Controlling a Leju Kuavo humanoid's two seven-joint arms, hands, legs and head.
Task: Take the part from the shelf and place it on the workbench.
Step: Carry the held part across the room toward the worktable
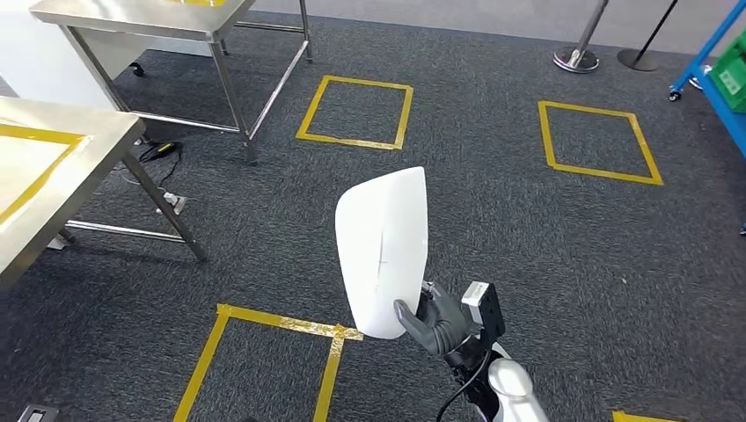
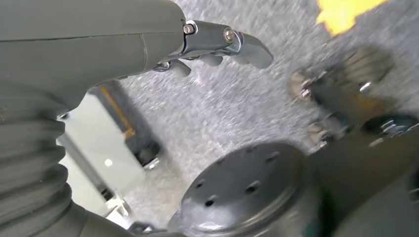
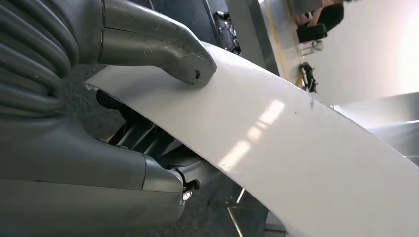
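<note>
Part (image 1: 383, 251), a white curved panel, stood upright over the grey carpet (image 1: 528, 229), gripped at its lower edge by the right hand (image 1: 437, 321); the thumb (image 3: 163, 47) pressed on its face, with darker fingers (image 3: 143, 136) behind it. The left hand (image 2: 148, 44) held nothing, fingers apart. A steel workbench (image 1: 62, 167) stood well apart at left.

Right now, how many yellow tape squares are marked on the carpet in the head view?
3 squares: one beside the steel table's legs, one toward the blue rack, one below the white part, cut by the frame edge. A yellow corner suggests a fourth.
</note>
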